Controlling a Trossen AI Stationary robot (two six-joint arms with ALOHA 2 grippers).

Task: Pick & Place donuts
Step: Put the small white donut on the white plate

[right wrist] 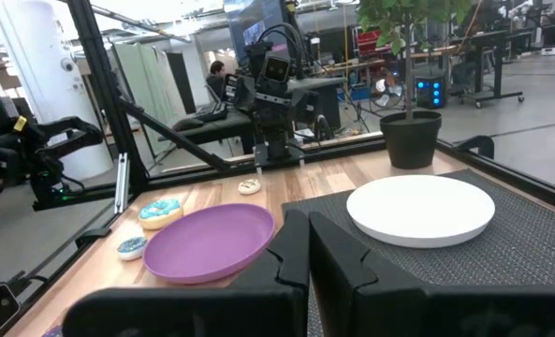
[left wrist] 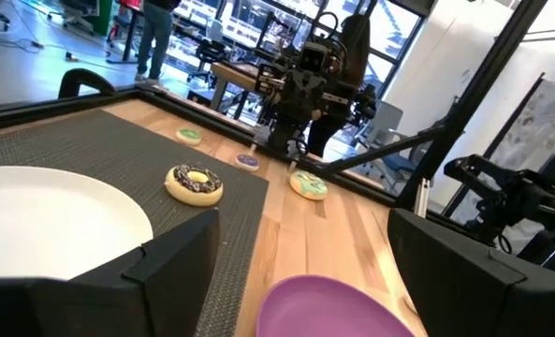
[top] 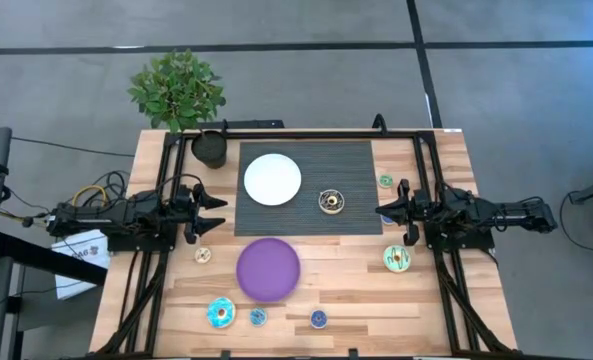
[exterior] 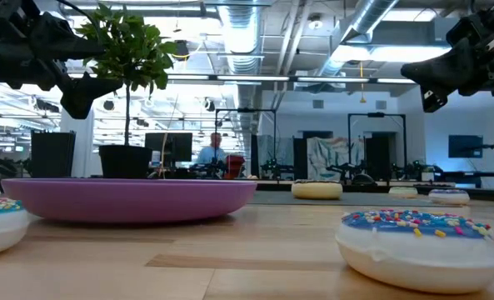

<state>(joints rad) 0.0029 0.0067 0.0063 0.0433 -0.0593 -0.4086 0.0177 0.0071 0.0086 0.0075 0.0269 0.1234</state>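
I see my open left gripper (top: 213, 208) and shut right gripper (top: 384, 211) hovering empty; the 5 coin-sized mini donuts may slip between fingers.

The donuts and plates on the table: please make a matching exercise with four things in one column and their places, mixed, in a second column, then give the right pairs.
Things
1. brown-and-cream donut
2. blue-iced donut
3. green-iced donut
4. white plate

Places
A. on bare wood, beside the right arm's base
B. on the dark mat, beside the potted plant's corner
C. on the dark mat, between the white plate and the right gripper
D. on bare wood at the near edge, next to the purple plate

Pairs: 1-C, 2-D, 3-A, 4-B
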